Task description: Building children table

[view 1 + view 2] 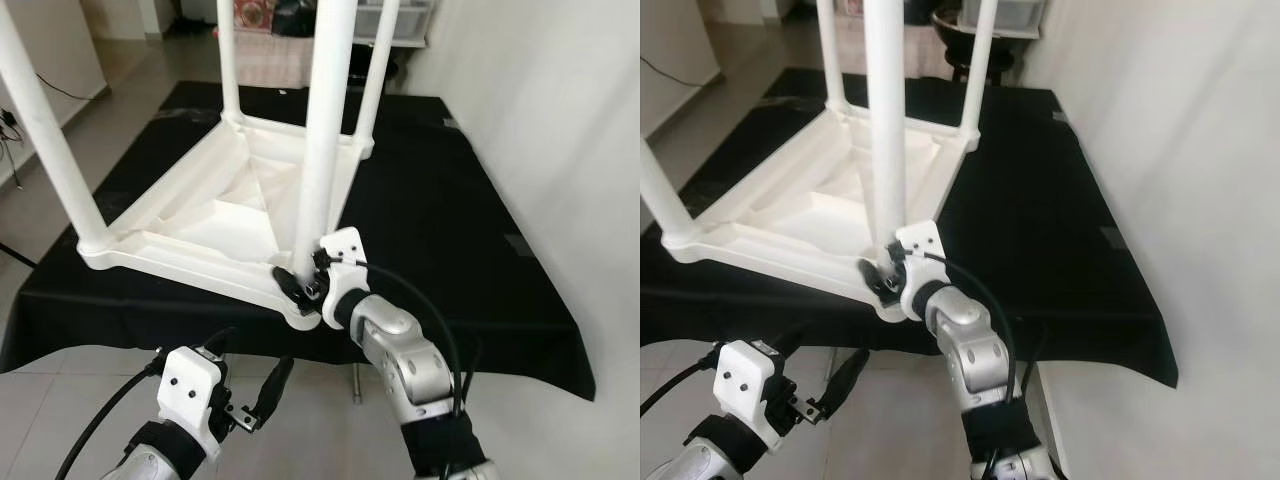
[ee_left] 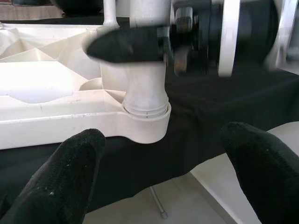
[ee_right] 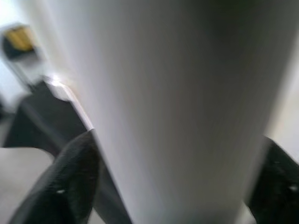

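Four white legs stand up from the upturned children's table (image 1: 200, 215) on the black-draped platform (image 1: 450, 230). Right gripper (image 1: 305, 283) clasps the near-right leg (image 1: 322, 150) just above its socket, probably to seat it. Left gripper (image 1: 262, 398) waits spread, low near the front.

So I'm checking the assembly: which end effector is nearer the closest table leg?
Right. The right end effector grips the table leg at its base socket; the left end effector hangs open below the table edge, apart.
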Tool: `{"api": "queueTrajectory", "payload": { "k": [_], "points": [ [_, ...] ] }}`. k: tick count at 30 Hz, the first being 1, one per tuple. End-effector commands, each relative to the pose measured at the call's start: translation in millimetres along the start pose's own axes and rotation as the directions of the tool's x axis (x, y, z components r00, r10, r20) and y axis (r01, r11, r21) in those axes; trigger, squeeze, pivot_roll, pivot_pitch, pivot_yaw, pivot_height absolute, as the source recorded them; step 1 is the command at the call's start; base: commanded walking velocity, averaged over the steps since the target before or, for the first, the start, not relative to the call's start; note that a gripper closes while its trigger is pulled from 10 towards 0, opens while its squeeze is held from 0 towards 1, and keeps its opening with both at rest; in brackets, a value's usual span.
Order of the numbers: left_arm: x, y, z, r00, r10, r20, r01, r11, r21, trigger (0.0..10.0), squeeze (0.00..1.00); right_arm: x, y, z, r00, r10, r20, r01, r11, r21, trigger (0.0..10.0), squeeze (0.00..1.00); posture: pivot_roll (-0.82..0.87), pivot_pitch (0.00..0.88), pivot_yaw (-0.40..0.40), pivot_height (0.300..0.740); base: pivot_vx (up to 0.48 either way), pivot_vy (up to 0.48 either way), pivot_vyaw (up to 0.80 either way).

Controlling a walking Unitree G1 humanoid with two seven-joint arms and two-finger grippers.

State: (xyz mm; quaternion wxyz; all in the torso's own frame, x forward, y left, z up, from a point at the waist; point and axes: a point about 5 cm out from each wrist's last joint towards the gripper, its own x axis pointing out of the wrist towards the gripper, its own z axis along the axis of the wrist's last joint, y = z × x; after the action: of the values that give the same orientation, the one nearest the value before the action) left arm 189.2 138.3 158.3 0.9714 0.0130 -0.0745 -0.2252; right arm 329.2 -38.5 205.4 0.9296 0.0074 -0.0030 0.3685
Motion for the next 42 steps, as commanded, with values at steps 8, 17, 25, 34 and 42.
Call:
{"api": "queueTrajectory", "payload": {
  "k": [8,17,25,34,42],
  "points": [
    [-1.8,-3.3,-2,1.0,0.003,-0.014,-0.003,1.0,-0.004,10.0,0.0,-2.1,-7.6,14,0.933,0.355,-0.06,-0.36,0.911,-0.203,10.0,0.0,0.04,0.18,-0.111,0.74,0.0,0.0,0.0],
    [-4.6,-6.9,0,1.0,0.002,-0.016,-0.002,1.0,-0.004,10.0,0.0,0.4,-15.0,21,0.858,0.499,-0.12,-0.512,0.819,-0.26,2.8,0.0,0.06,0.2,-0.113,0.74,0.0,0.0,0.0],
    [-7.6,-9.9,1,1.0,-0.01,-0.024,0.01,1.0,-0.013,10.0,0.0,-5.1,-21.2,21,0.828,0.554,-0.083,-0.559,0.806,-0.194,0.0,0.0,0.06,0.213,-0.102,0.74,0.0,0.0,0.0],
    [-8.2,-10.1,0,1.0,-0.011,-0.027,0.011,1.0,-0.016,10.0,0.0,-19.2,-36.2,1,0.952,0.301,-0.061,-0.307,0.943,-0.128,0.0,0.0,0.04,0.204,-0.114,0.74,0.0,0.0,0.0],
    [-5.1,-4.5,-2,1.0,-0.009,-0.025,0.009,1.0,-0.009,10.0,0.0,-56.7,-29.9,-41,0.838,-0.529,-0.133,0.507,0.845,-0.167,0.0,0.0,0.02,0.186,-0.084,0.74,0.0,0.0,0.0]
  ]
}}
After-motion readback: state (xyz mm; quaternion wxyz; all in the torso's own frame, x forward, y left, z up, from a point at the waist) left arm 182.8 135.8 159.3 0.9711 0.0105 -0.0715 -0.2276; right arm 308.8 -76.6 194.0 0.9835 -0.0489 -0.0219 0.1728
